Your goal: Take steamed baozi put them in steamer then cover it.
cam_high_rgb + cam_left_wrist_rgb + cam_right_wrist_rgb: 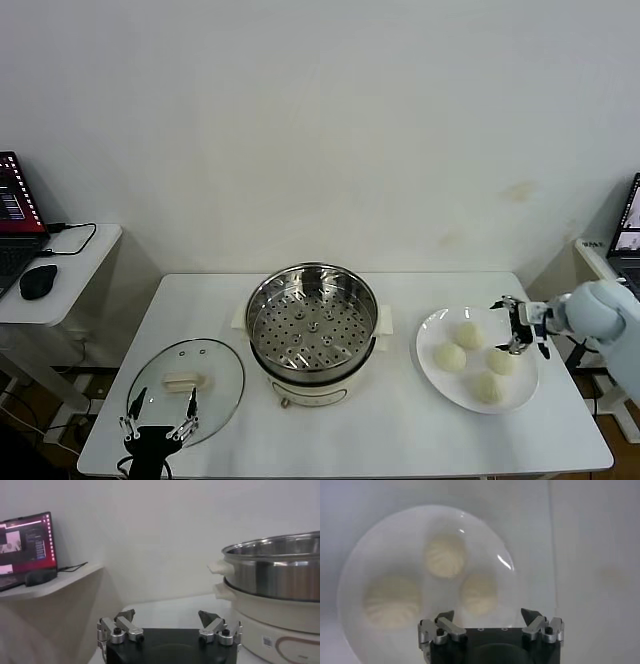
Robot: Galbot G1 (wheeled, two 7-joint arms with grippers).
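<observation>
Several cream-white steamed baozi (450, 357) lie on a flat white plate (428, 345) at the table's right. In the right wrist view three of them show, the closest one (479, 592) just ahead of the fingertips. My right gripper (517, 325) (487, 616) hovers over the plate's right side, open and holding nothing. The steel steamer (312, 330) (280, 565) stands uncovered at the table's middle, its perforated tray bare. My left gripper (160, 410) (167, 617) waits open at the front left, over the glass lid (215, 365).
The lid lies flat with its white handle (183, 381) up, close to the table's front edge. A side table (70, 270) at the left carries a laptop (27, 545) and a mouse (38, 282). Another laptop (628, 235) stands at the right.
</observation>
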